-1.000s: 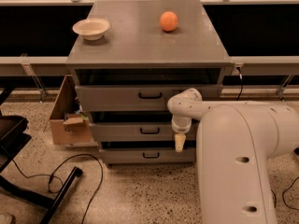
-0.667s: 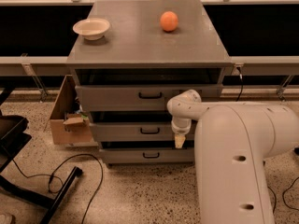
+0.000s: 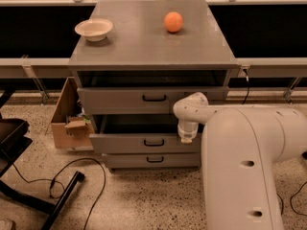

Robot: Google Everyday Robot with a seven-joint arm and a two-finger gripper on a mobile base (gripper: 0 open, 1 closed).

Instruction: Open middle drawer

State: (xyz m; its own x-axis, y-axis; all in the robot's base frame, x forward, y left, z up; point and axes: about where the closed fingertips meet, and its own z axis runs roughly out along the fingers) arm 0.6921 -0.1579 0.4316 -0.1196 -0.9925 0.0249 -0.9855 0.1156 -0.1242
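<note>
The grey cabinet (image 3: 148, 47) has three drawers. The middle drawer (image 3: 120, 143), with a small black bar handle (image 3: 154, 142), stands pulled out past the short bottom drawer (image 3: 124, 160), and a dark gap shows above its front. The taller top drawer (image 3: 115, 100) is out a little too. My gripper (image 3: 186, 138) points down at the right part of the middle drawer's front, right of the handle. My white arm (image 3: 249, 166) fills the lower right and hides the drawers' right ends.
A white bowl (image 3: 94, 29) and an orange (image 3: 173, 21) sit on the cabinet top. An open cardboard box (image 3: 67, 123) stands left of the cabinet. Black cables (image 3: 72, 176) and a black chair base (image 3: 14, 143) lie on the floor at left.
The middle drawer's front has slid out toward the camera, and the dark gap above it is wider. The gripper stays at the drawer's right part.
</note>
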